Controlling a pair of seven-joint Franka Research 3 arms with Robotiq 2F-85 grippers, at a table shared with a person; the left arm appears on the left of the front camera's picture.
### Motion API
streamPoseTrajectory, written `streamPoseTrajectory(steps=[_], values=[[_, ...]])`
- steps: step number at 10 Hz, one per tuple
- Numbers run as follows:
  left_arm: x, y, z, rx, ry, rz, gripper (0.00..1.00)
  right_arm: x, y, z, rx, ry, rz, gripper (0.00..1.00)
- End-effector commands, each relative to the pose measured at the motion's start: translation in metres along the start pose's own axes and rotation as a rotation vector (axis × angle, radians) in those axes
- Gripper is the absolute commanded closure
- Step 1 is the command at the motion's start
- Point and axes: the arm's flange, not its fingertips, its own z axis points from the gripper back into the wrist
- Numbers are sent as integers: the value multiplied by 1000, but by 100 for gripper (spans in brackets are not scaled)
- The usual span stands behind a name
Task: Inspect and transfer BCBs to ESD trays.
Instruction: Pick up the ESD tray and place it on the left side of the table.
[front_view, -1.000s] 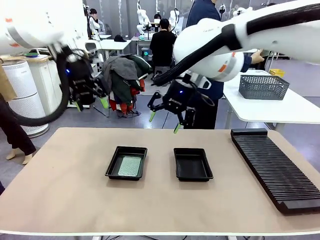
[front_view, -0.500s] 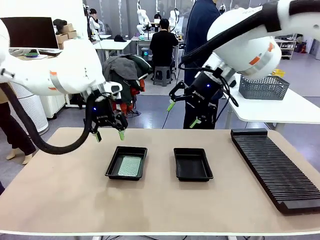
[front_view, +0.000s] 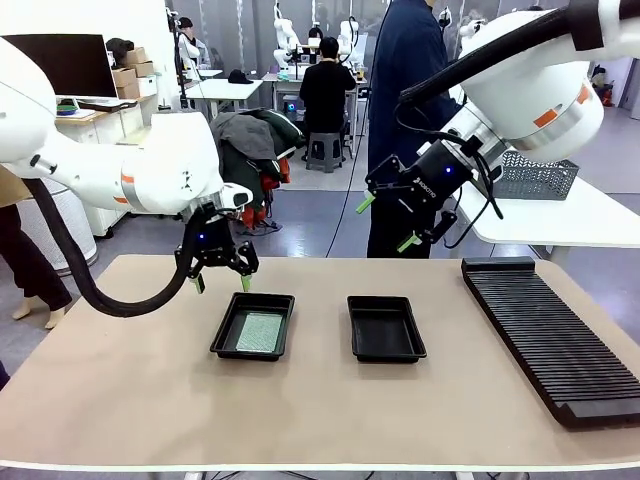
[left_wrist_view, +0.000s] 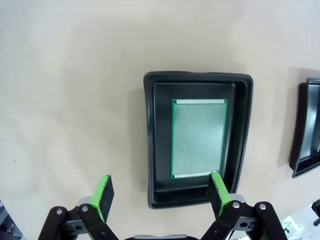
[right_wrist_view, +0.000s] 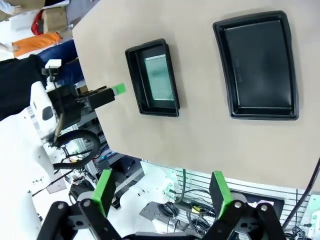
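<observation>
Pale-green BCB (left_wrist_view: 198, 138) lies in a black ESD tray (left_wrist_view: 149, 150) below the left gripper (left_wrist_view: 160, 192), jaws wide and empty.

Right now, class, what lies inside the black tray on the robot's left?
One pale-green circuit board lies flat in the tray, bare black floor showing around it. Whatever is beneath the board is covered.

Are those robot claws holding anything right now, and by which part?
Nothing is held. The left gripper hangs open above the tray with the BCB; the right gripper is open in mid-air.
</observation>
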Motion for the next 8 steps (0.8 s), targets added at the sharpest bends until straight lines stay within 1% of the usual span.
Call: streamPoseTrajectory(steps=[1,4,8], values=[[5,-7,-19,30,-14,13,0,-2,4,-2,-15,-7,4,0],[15,-2,-48,62,-16,47,0,-2,4,-2,-15,-7,4,0],[20,-3,-66,61,9,28,0,-2,4,-2,-15,-7,4,0]])
